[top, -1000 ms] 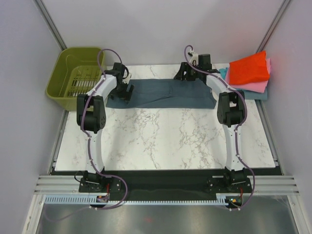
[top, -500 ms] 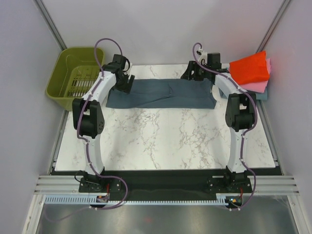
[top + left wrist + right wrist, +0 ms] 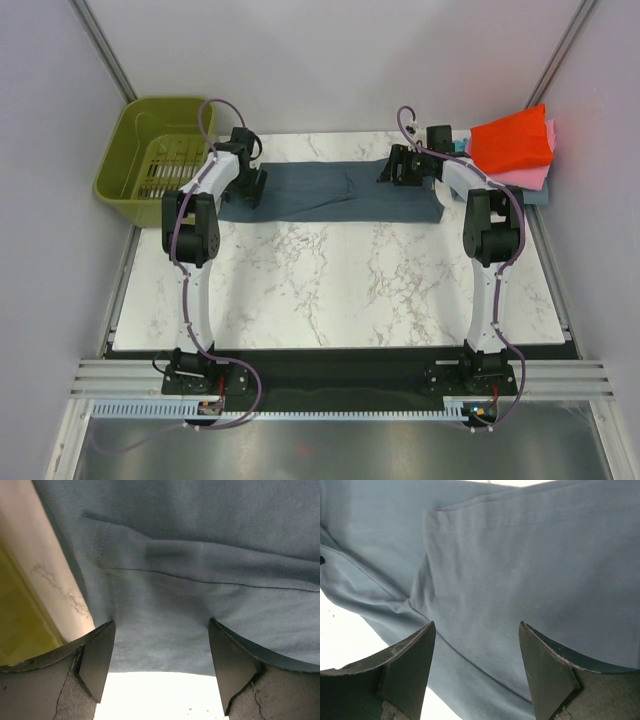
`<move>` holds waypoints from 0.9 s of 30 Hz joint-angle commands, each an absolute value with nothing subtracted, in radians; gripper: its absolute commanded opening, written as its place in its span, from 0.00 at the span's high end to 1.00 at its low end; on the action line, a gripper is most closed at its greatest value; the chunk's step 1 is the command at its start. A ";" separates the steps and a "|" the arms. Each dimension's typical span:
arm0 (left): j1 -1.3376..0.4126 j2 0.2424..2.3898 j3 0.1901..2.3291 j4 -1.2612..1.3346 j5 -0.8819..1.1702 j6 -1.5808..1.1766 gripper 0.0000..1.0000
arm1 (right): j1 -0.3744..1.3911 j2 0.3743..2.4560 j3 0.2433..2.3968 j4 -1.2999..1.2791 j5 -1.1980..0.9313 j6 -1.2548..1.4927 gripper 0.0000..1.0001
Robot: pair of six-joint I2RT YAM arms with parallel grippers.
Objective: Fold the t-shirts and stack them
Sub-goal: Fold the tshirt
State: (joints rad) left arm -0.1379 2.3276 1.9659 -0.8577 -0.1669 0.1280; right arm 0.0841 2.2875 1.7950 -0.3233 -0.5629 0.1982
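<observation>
A slate blue-grey t-shirt (image 3: 330, 192) lies folded into a long strip across the far part of the marble table (image 3: 330, 280). My left gripper (image 3: 250, 186) hovers over its left end, jaws open; in the left wrist view the gripper (image 3: 160, 630) straddles the shirt's hemmed edge (image 3: 200, 580) without pinching it. My right gripper (image 3: 400, 170) stands open over the strip's right part, with smooth cloth (image 3: 520, 555) below the gripper (image 3: 477, 630). At the far right lies a stack of folded t-shirts: red-orange (image 3: 512, 140) on top, pink (image 3: 528, 178) under it, teal blue (image 3: 458, 148) showing at the edge.
An olive-green plastic basket (image 3: 150, 155) stands off the table's far left corner, close to my left arm; its wall (image 3: 20, 625) shows at the left of the left wrist view. Grey walls close in the back and both sides.
My left gripper rose toward the far edge, then came back down onto the shirt's left end, its jaws a little narrower. My right gripper shifted right and came nearer over the shirt.
</observation>
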 commanded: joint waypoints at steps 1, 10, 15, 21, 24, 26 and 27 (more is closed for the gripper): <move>-0.153 2.322 1.971 -0.857 -0.216 0.118 0.18 | 0.078 2.310 1.789 -0.327 -0.560 0.193 0.25; -0.195 2.218 1.740 -0.877 -0.219 0.087 0.20 | 0.081 2.390 1.818 -0.331 -0.517 0.215 0.24; -0.225 2.131 1.599 -0.874 -0.212 0.075 0.20 | 0.081 2.430 1.865 -0.331 -0.520 0.213 0.24; -0.290 2.019 1.436 -0.868 -0.206 0.064 0.20 | 0.081 2.534 2.060 -0.339 -0.520 0.221 0.22; -0.324 1.965 1.367 -0.861 -0.222 0.074 0.20 | 0.083 2.562 2.124 -0.316 -0.503 0.242 0.20; -0.331 1.938 1.351 -0.861 -0.222 0.074 0.20 | 0.087 2.562 2.180 -0.310 -0.486 0.238 0.20; -0.339 1.921 1.356 -0.859 -0.242 0.087 0.20 | 0.087 2.554 2.192 -0.307 -0.483 0.235 0.19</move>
State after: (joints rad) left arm -0.3271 1.9667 1.3884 -0.8043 -0.2062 0.0910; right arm 0.0959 2.5355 2.1258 -0.3187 -0.5602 0.2405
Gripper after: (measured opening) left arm 0.798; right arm 0.802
